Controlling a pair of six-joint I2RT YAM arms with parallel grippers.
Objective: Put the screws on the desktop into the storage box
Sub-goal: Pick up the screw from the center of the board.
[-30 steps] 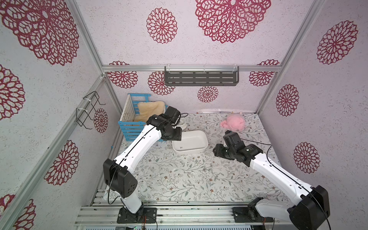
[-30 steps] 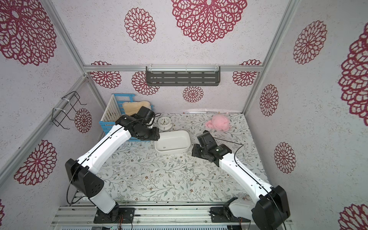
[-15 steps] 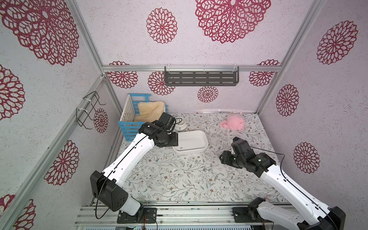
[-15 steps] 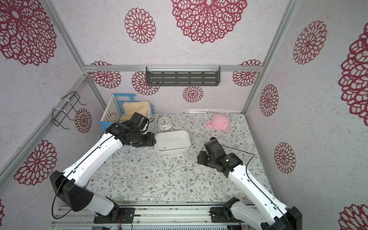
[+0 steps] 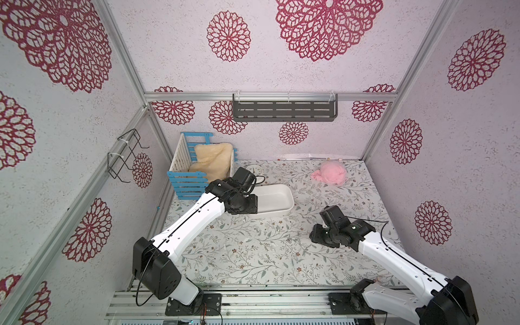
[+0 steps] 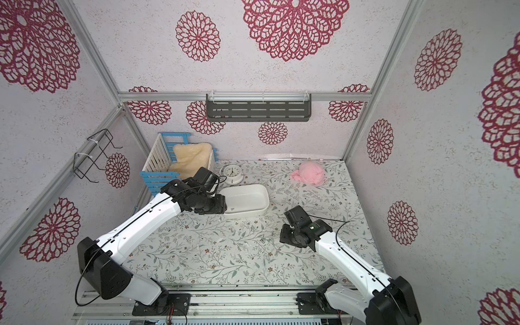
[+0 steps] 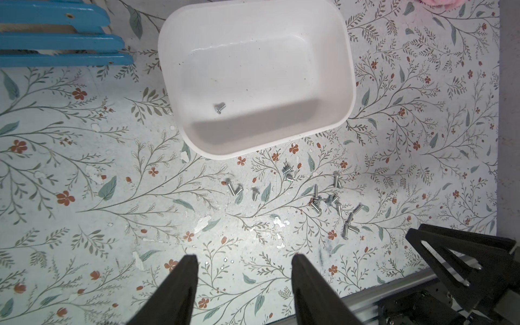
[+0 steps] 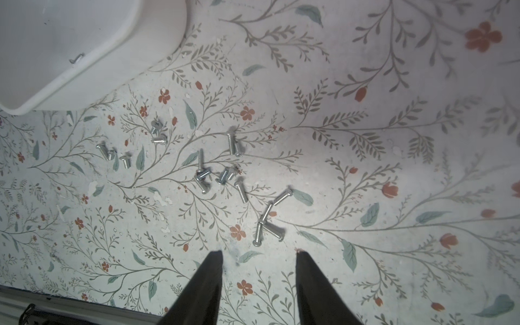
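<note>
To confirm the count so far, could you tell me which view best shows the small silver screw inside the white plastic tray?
The left wrist view: the small silver screw lies sharp and unobstructed on the floor of the white plastic tray. The right wrist view shows it blurred; in a top view, a speck.
</note>
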